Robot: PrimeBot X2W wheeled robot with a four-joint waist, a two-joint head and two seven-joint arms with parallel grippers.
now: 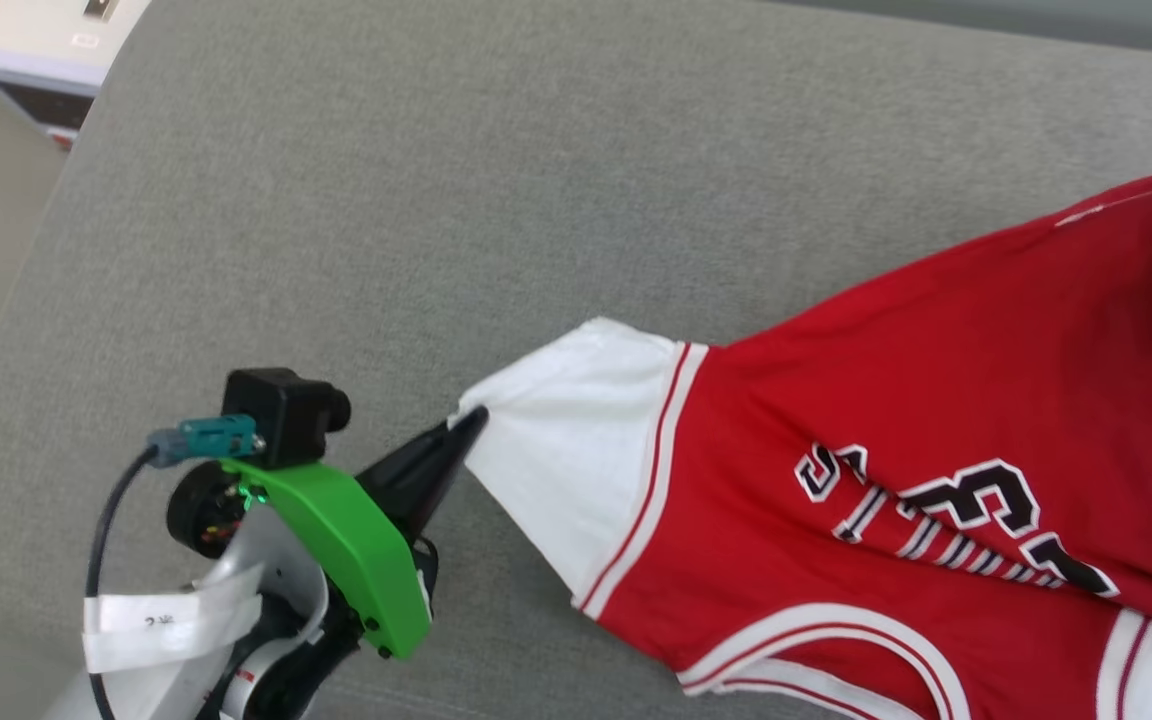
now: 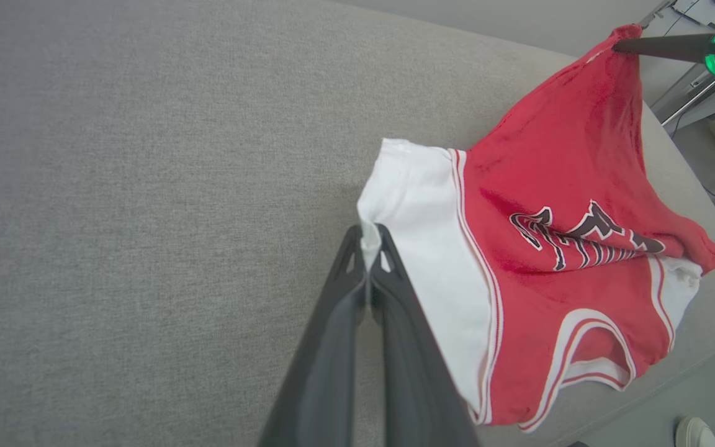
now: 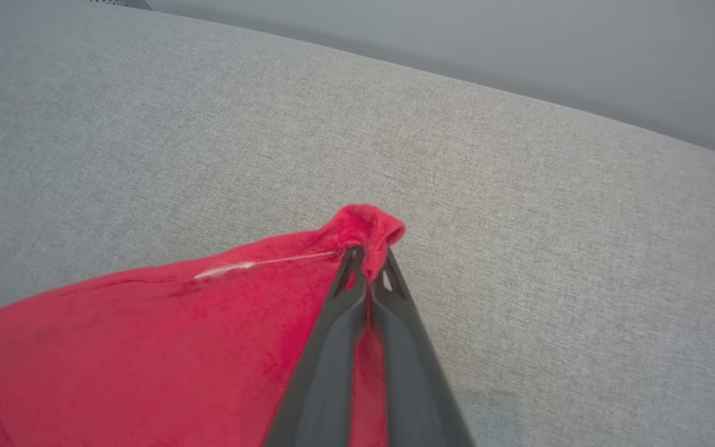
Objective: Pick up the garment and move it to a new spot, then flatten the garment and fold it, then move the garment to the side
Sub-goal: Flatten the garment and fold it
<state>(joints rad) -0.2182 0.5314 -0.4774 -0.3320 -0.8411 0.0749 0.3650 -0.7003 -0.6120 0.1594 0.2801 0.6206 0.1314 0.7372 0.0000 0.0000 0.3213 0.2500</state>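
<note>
The garment is a red jersey with white sleeves and black lettering, spread over the right half of the grey cushion with its front facing up. My left gripper is shut on the tip of a white sleeve, its two dark fingers pinched on the cloth. My right gripper is shut on a bunched red corner of the garment, lifted a little off the cushion. In the left wrist view that right gripper holds the far red corner up at the top right.
The grey cushion stretches wide to the left and behind the garment. A white box-like unit stands on the floor past the cushion's far left corner. A shoe tip and equipment legs show beyond the cushion's edge.
</note>
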